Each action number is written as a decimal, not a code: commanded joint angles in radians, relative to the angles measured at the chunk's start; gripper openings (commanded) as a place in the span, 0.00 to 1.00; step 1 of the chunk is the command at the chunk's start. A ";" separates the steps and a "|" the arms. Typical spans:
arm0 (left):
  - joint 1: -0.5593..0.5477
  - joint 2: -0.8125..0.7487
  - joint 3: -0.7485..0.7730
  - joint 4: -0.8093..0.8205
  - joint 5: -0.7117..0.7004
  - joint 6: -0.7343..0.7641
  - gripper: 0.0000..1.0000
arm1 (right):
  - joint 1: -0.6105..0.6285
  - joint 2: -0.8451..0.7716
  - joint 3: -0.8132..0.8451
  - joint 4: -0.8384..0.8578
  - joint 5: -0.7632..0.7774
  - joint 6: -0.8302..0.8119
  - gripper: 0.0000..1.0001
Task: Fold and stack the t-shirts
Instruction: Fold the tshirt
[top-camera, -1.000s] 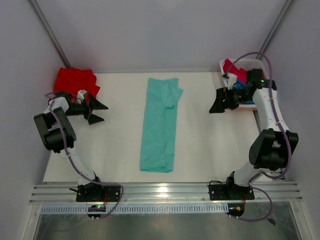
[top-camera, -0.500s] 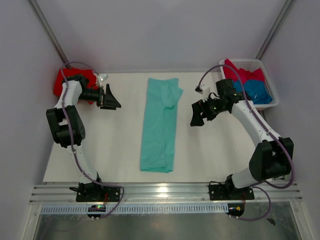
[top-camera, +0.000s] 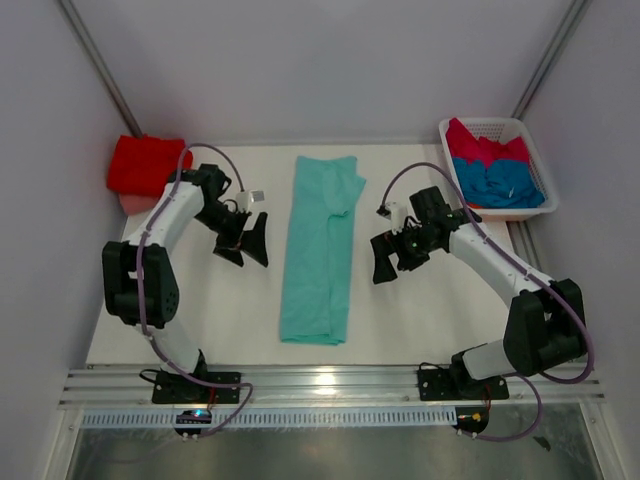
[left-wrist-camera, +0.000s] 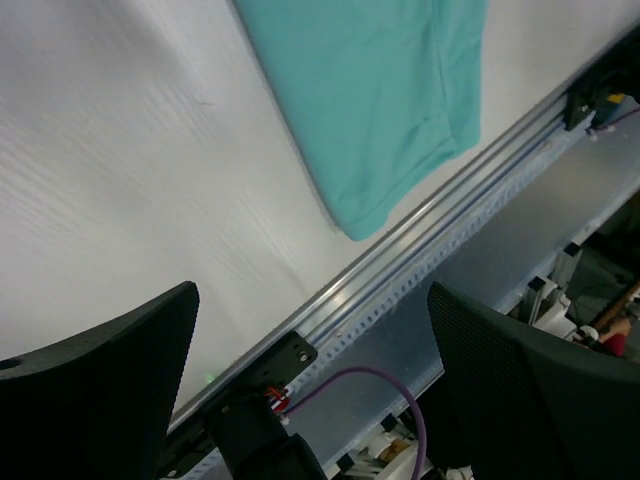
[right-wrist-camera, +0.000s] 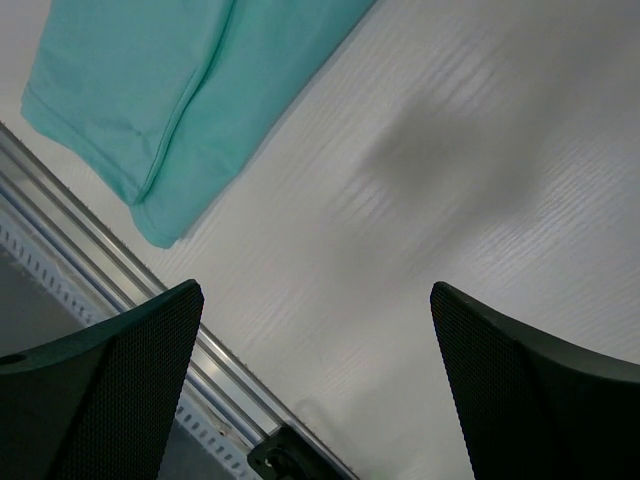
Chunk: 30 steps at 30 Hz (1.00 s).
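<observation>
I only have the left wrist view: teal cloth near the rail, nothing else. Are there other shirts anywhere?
Observer: Yes. A red t-shirt lies at the far left corner of the table.
Operator: Any more?
Observer: A white basket at the far right holds crimson-pink cloth and blue cloth.
Operator: Where is the other arm?
Observer: The right end effector hangs open just right of the mint-teal t-shirt, not touching it.

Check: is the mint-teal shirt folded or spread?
Partly folded: the mint-teal shirt lies as a narrow strip, layers doubled at its near hem.
</observation>
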 joint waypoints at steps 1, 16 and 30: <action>-0.031 0.017 0.071 0.082 -0.180 -0.095 0.99 | 0.022 -0.020 -0.005 0.019 0.011 0.035 0.99; -0.198 0.010 -0.024 0.135 -0.153 -0.140 0.99 | 0.032 0.029 -0.026 0.035 0.043 0.054 0.99; -0.333 -0.039 0.003 0.043 -0.376 0.052 0.96 | 0.080 -0.064 0.039 0.044 0.247 -0.026 0.99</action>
